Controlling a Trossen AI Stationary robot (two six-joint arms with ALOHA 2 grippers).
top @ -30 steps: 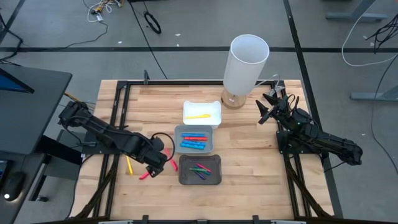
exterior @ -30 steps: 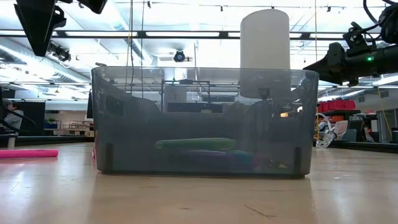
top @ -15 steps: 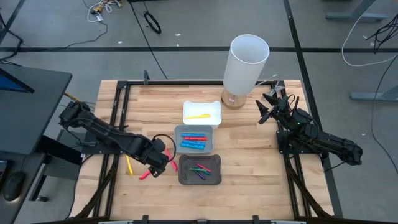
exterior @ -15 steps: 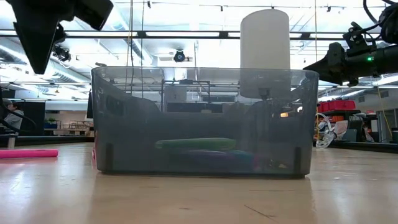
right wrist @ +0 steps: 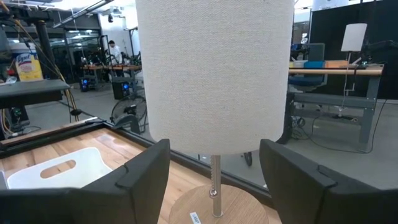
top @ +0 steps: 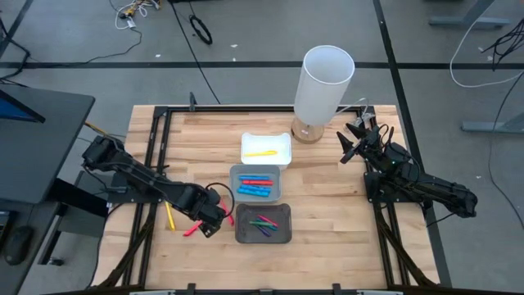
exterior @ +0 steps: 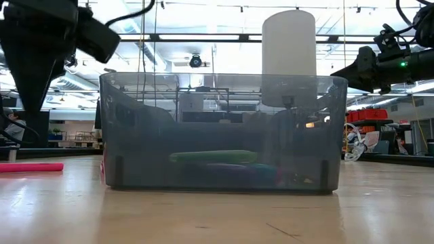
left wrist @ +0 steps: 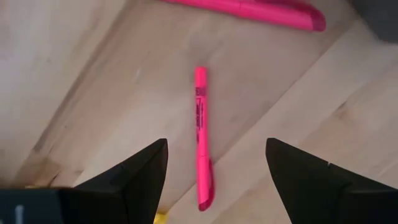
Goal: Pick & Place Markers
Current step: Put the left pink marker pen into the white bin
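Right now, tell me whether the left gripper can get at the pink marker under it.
Probably yes. The left gripper hangs open above the pink marker, which lies alone on bare wood between its fingers; a second pink marker lies apart.

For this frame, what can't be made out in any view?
- Low view: markers in the dark tray are smeared behind its tinted wall.
- High view: left hand covers part of the pink markers.
- Left wrist view: the far pink marker is cut off by the edge.
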